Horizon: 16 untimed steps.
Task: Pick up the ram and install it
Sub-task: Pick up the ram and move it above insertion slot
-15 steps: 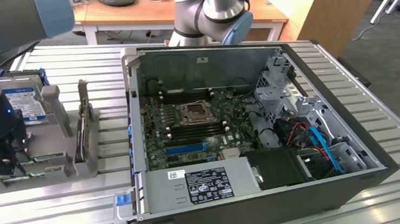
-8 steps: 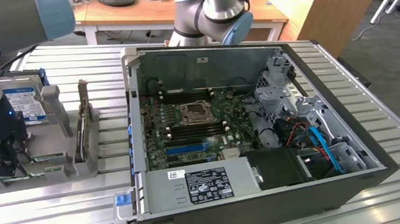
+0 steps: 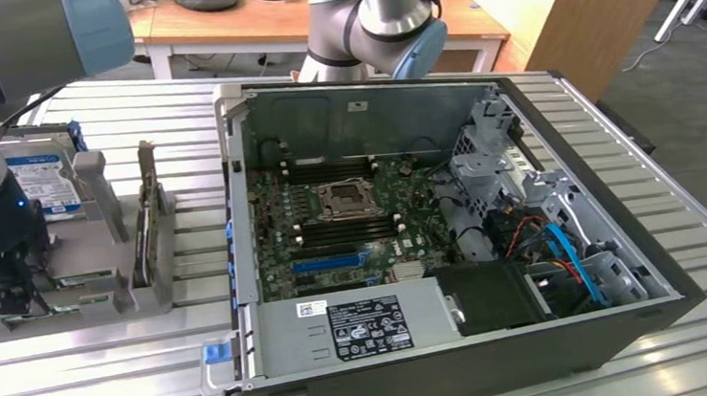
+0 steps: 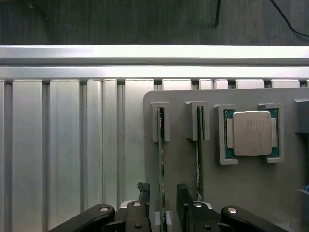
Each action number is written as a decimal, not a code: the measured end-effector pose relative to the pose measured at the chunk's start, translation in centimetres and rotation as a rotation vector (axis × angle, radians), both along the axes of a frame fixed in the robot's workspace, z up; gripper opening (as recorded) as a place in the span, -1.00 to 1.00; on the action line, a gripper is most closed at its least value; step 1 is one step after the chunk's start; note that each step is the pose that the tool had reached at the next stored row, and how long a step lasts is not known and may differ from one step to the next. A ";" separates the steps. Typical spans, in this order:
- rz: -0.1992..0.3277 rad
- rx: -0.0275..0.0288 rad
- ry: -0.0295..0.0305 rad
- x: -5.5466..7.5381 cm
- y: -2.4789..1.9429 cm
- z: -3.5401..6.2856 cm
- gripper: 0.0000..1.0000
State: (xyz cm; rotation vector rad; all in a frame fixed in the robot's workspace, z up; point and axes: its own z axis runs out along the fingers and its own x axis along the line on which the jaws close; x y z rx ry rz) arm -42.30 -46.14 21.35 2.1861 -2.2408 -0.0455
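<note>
Your tool [image 4: 163, 192] stands wide open with one finger on each side of the ram [image 4: 161, 154] and nothing gripped yet. The ram sits on edge in the outermost slot of a matte grey plastic holder [image 4: 251, 193], with a second stick [image 4: 198, 159] in the slot just beside it and a square, silver-lidded processor [image 4: 252, 133] in a pocket further along. Judge the ram as light, thin and rigid, though brittle if twisted (its chips and gold contacts are best left untouched). The flat faces near the middle of its length look like the safest place to hold, squeezed gently and squarely. The holder rests on a ribbed aluminium surface [image 4: 63, 145], and the open computer case [image 3: 384, 387] lies near, to the exterior view's right.
</note>
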 end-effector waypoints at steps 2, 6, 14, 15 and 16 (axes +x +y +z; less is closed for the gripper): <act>0.007 -0.0001 0.0000 0.0 0.00 -0.07 -0.29; 0.015 -0.0001 0.0001 0.0 0.00 -0.12 -0.29; 0.016 0.0000 -0.0001 0.2 -0.05 -0.13 -0.29; 0.015 0.0000 -0.0001 0.3 -0.07 -0.13 -0.29; 0.015 0.0000 -0.0001 0.4 -0.10 -0.14 -0.29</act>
